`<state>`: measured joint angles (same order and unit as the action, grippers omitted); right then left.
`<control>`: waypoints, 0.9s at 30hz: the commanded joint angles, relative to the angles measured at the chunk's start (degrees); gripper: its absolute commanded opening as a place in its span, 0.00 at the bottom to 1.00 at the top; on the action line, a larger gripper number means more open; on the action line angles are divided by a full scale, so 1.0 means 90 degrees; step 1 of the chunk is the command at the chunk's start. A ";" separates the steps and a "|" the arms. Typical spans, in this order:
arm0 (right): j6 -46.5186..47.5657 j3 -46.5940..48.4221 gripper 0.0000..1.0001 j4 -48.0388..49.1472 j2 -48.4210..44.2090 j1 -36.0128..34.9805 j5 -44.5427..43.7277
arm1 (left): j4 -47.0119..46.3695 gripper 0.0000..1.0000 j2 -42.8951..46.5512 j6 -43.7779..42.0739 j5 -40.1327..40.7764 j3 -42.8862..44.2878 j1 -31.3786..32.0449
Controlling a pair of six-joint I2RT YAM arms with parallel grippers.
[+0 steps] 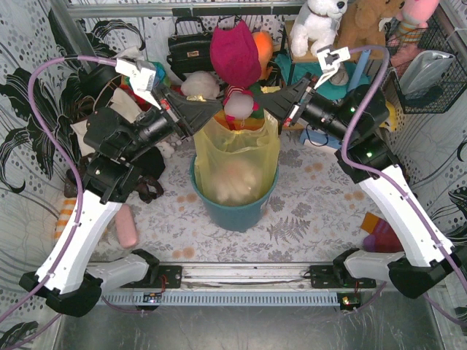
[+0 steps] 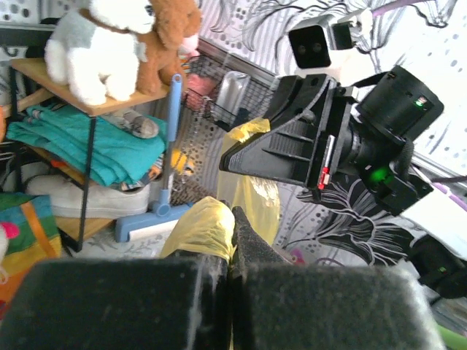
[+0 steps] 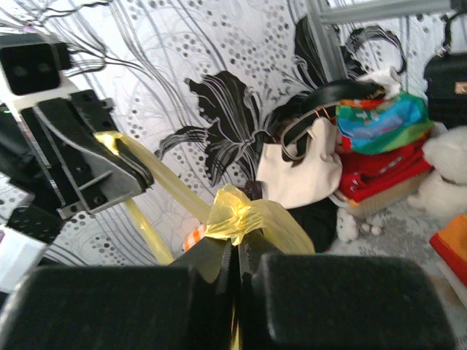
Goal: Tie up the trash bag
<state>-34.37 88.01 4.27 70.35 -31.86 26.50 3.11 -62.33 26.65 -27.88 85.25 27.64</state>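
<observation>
Top view: high up, looked down over the whole counter point(image 1: 314, 211).
Left wrist: close behind left tool point(image 2: 232, 233), faced right tool point(image 2: 241, 153).
Right wrist: close behind right tool, faced left tool.
Shared: bag point(image 3: 241, 219).

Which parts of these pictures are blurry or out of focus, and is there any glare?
Top external view: even light, no glare, the trash bag sharp, its contents a pale smear through the plastic. Left wrist view: the left gripper fills the bottom as a dark, soft blur; background sharp. Right wrist view: the right gripper is likewise blurred, the pinched yellow plastic crisp.
</observation>
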 commanded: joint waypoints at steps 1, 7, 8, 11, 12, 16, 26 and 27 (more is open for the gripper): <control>0.0223 0.0660 0.00 0.0261 0.0171 -0.0015 -0.0320 | 0.0131 0.01 -0.0216 -0.0325 0.0671 0.0771 -0.0018; 0.0390 0.1702 0.00 0.0284 0.0325 -0.0015 -0.0646 | 0.0337 0.00 -0.0418 -0.0391 0.0743 0.1794 -0.0015; 0.0393 0.1689 0.00 0.0322 0.0281 -0.0015 -0.0687 | 0.0270 0.00 -0.0378 -0.0322 0.0726 0.1749 -0.0016; 0.0378 0.1426 0.00 0.0330 0.0151 -0.0017 -0.0697 | 0.0137 0.00 -0.0260 -0.0214 0.0661 0.1420 -0.0020; 0.0391 0.1292 0.00 0.0317 0.0102 -0.0015 -0.0674 | 0.0034 0.00 -0.0185 -0.0183 0.0692 0.1209 -0.0015; 0.0414 0.0455 0.00 0.0424 -0.0150 -0.0016 -0.0773 | -0.0271 0.02 0.0148 -0.0096 0.0976 0.0330 -0.0019; 0.0894 -0.0860 0.00 0.0179 -0.1117 -0.0015 -0.3401 | 0.0210 0.00 0.1299 -0.0287 0.3949 -0.0790 -0.0015; 0.0946 -0.1105 0.00 0.0245 -0.1303 -0.0019 -0.3730 | 0.0240 0.00 0.1481 -0.0299 0.4232 -0.0950 -0.0014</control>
<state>-28.75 83.33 4.97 65.69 -31.86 8.23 6.37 -55.57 24.67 -5.48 80.44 27.64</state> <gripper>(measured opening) 0.002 0.009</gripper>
